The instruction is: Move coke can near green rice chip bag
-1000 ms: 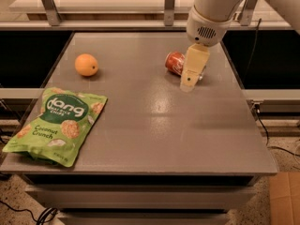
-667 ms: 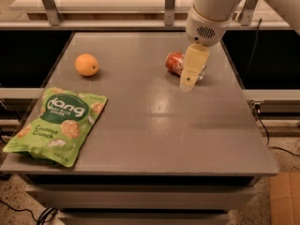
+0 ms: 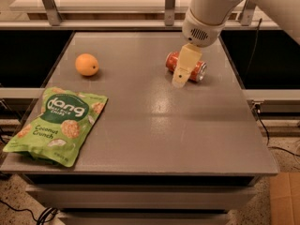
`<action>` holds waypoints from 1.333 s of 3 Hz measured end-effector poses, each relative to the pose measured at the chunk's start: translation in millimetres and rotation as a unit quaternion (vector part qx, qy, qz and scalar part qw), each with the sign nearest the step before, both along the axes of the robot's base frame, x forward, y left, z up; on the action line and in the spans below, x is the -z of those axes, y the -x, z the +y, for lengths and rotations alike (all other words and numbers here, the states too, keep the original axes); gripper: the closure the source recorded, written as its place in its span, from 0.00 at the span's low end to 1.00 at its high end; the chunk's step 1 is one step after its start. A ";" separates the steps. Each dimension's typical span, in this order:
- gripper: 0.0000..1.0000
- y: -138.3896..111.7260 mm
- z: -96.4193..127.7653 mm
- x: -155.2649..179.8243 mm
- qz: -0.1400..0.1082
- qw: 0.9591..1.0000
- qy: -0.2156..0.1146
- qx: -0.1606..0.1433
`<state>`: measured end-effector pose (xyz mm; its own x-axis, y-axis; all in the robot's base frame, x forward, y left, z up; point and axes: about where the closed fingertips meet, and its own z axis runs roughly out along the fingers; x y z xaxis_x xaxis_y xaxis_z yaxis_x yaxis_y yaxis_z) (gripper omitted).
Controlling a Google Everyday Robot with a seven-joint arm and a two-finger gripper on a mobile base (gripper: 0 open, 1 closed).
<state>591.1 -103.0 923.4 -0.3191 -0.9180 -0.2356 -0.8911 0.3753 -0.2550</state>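
Note:
The coke can (image 3: pixel 172 61) lies on its side at the back right of the grey table (image 3: pixel 164 125), red with a silver end. My gripper (image 3: pixel 181 78) hangs from the white arm right over the can and hides its middle. The green rice chip bag (image 3: pixel 58 124) lies flat at the front left corner, light green with a dark "dang" logo, far from the can.
An orange (image 3: pixel 86 64) sits at the back left of the table. A metal rail with uprights (image 3: pixel 170 3) runs behind the table. A cardboard box (image 3: pixel 284 198) stands on the floor at the lower right. Cables run down the right side.
My gripper has shifted slightly to the left over the can. The can, the bag and the orange have not moved.

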 end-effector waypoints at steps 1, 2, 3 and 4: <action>0.00 -16.7 7.7 4.6 -0.009 1.000 -0.009 0.015; 0.00 -32.8 17.2 13.9 -0.005 1.000 -0.014 0.018; 0.00 -48.4 23.0 27.6 0.008 1.000 -0.016 0.017; 0.00 -58.4 20.6 42.2 0.017 0.999 -0.004 0.029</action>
<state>649.4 -82.4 881.2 -0.3791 -0.8961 -0.2309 -0.8761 0.4278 -0.2221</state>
